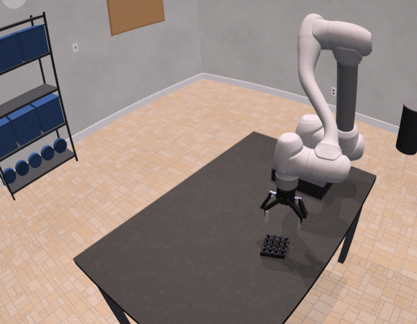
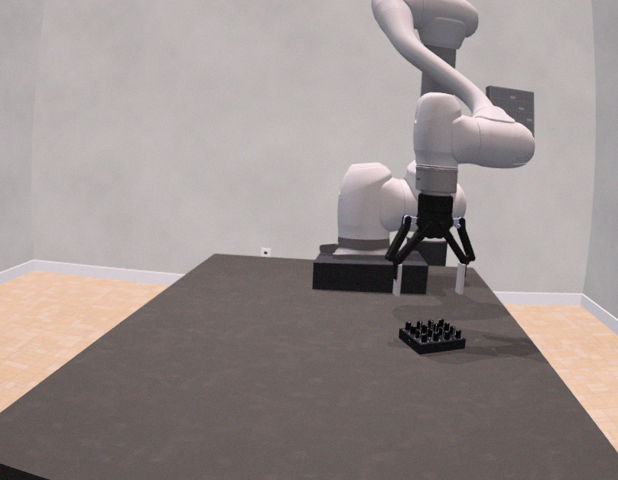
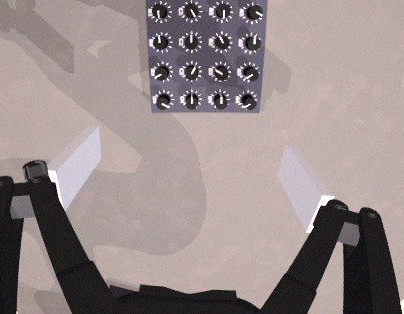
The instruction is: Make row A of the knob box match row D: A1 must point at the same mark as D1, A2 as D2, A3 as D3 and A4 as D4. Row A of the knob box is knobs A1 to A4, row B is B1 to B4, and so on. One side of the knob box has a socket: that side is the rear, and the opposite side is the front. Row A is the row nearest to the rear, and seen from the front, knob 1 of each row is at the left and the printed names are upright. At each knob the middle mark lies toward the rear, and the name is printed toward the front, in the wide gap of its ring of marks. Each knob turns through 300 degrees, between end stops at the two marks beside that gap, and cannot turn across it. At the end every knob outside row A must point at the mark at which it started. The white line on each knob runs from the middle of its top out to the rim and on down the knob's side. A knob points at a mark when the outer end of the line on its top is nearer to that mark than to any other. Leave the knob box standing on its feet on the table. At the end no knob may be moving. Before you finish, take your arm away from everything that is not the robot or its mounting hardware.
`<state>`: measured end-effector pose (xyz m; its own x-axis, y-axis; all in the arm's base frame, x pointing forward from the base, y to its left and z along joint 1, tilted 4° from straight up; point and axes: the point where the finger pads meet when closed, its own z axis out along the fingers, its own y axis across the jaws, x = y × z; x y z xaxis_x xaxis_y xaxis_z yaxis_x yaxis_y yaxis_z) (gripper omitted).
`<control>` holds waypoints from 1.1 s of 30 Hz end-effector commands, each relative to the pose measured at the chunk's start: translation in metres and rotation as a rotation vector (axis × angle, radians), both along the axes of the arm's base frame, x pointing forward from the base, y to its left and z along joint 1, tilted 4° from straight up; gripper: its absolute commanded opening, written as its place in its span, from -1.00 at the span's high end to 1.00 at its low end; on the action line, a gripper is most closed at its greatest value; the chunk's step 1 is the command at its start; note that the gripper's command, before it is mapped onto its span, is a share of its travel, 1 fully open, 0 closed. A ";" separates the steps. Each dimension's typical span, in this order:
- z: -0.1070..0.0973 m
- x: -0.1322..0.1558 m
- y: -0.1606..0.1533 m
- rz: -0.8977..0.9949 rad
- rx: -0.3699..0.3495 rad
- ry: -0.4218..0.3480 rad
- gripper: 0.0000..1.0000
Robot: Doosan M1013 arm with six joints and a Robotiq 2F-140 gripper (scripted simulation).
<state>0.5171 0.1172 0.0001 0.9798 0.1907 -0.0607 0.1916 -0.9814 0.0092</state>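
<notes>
The knob box [image 1: 275, 246] [image 2: 432, 336] [image 3: 205, 55] is a small black square box with four rows of four black knobs. It stands flat on the dark table [image 1: 188, 223] [image 2: 237, 371] near its right edge. In the wrist view each knob shows a white line inside a ring of white marks; the printed names are too small to read. My gripper [image 1: 283, 220] [image 2: 428, 283] [image 3: 192, 151] is open and empty. It hangs well above the table, a little toward the arm's base from the box, with its white finger pads pointing down.
The arm's black base block [image 1: 311, 188] [image 2: 369, 274] sits at the far end of the table. A shelf rack [image 1: 27, 104] with blue boxes stands at the left wall. A dark cylinder [image 1: 410, 127] stands on the floor at the right.
</notes>
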 end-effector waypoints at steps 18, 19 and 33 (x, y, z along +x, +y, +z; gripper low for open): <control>0.001 -0.007 -0.002 0.000 0.000 0.000 -1.00; 0.001 -0.007 -0.002 0.000 0.000 0.000 -1.00; 0.001 -0.007 -0.002 0.000 0.000 0.000 -1.00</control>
<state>0.5103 0.1151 0.0005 0.9798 0.1907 -0.0607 0.1916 -0.9814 0.0091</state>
